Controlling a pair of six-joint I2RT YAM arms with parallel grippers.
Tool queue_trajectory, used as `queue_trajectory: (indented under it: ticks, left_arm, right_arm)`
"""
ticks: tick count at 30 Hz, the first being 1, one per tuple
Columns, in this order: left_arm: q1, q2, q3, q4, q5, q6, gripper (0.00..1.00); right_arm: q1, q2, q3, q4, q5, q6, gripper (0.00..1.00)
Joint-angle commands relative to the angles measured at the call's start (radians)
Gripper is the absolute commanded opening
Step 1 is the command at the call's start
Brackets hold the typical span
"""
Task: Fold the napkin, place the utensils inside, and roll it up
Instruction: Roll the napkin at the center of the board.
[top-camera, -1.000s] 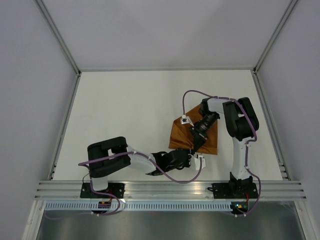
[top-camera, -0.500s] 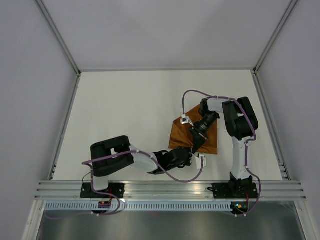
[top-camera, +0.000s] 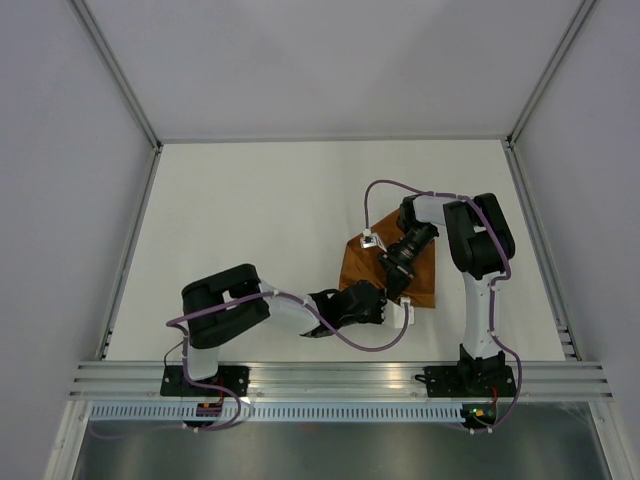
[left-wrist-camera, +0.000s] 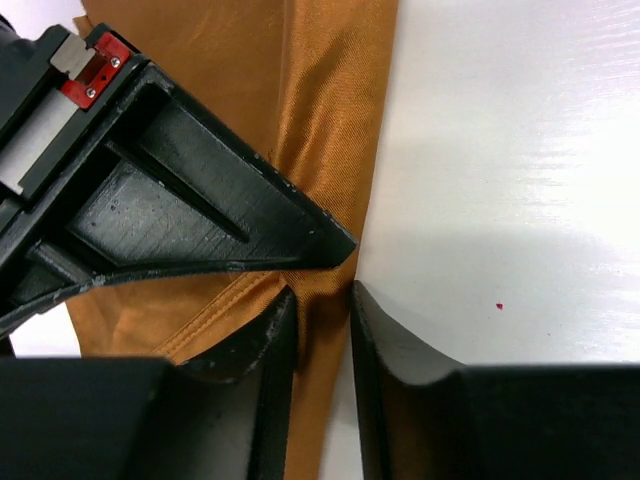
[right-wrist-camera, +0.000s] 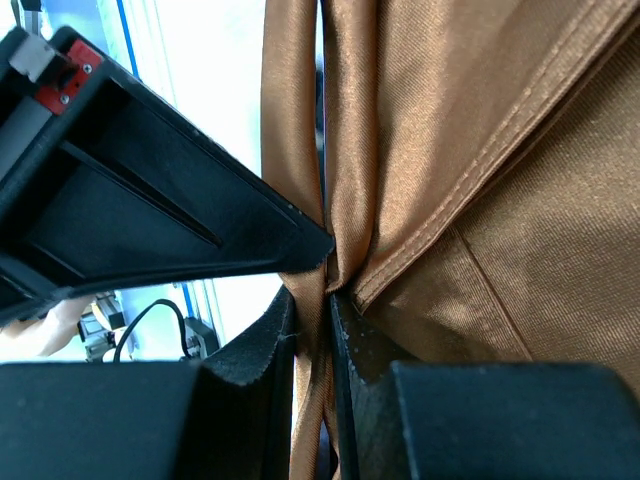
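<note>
At the near table edge, both arm bases sit on a metal rail (top-camera: 340, 380). The left arm (top-camera: 225, 310) lies low and reaches right across the white table (top-camera: 250, 220). The left gripper (top-camera: 385, 306) sits at the near edge of the napkin (top-camera: 356, 270).

Left wrist view: the jaws are nearly closed, with a narrow gap, and a raised ridge of the rust-brown cloth is pinched between the fingers (left-wrist-camera: 385, 350). The other arm's black finger comes in from the upper left, and its tip meets the same ridge just above the left gripper's tips.

The right arm (top-camera: 480, 250) goes up from its base and bends back down toward the near side. The right gripper (top-camera: 397, 283) is on the napkin, just beyond the left gripper, almost tip to tip.

Right wrist view: the jaws are also nearly closed, clamped on a gathered vertical fold of cloth. A stitched hem runs diagonally across the cloth at the right. The left gripper's finger enters from the left and touches the same fold.

The napkin lies right of table centre, closer to the near edge than the far one. It is folded into a smaller, roughly four-sided patch, flat on the table apart from the pinched ridge. Much of its middle is hidden under the right wrist. Beyond it are bare table and grey walls.
</note>
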Motion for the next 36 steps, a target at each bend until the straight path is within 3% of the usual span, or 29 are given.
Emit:
queue_trajectory:
  ticks: [1, 6, 10, 13, 17, 23, 32, 36]
  left_arm:
    - [0.004, 0.031, 0.049, -0.104, 0.109, -0.051, 0.31]
    - [0.013, 0.046, 0.083, -0.203, 0.180, -0.084, 0.12]
    - [0.029, 0.055, 0.107, -0.272, 0.241, -0.107, 0.02]
    - [0.042, 0.063, 0.135, -0.337, 0.315, -0.127, 0.02]
    - [0.082, 0.082, 0.186, -0.421, 0.414, -0.166, 0.02]
    - [0.116, 0.094, 0.222, -0.487, 0.503, -0.211, 0.02]
    - [0.182, 0.137, 0.304, -0.601, 0.640, -0.277, 0.02]
    - [0.210, 0.189, 0.382, -0.717, 0.697, -0.308, 0.02]
  right_arm:
    - [-0.001, 0.046, 0.011, 0.162, 0.102, -0.054, 0.14]
    - [-0.001, 0.043, 0.009, 0.163, 0.103, -0.054, 0.14]
    - [-0.003, 0.027, -0.001, 0.188, 0.105, -0.039, 0.16]
    - [-0.006, 0.013, -0.017, 0.206, 0.106, -0.022, 0.21]
    - [-0.026, -0.042, -0.060, 0.295, 0.118, 0.055, 0.36]
    - [-0.083, -0.194, -0.097, 0.408, 0.126, 0.155, 0.51]
    - [-0.201, -0.370, -0.139, 0.543, 0.077, 0.297, 0.55]
    - [-0.258, -0.534, -0.211, 0.606, 0.042, 0.307, 0.55]
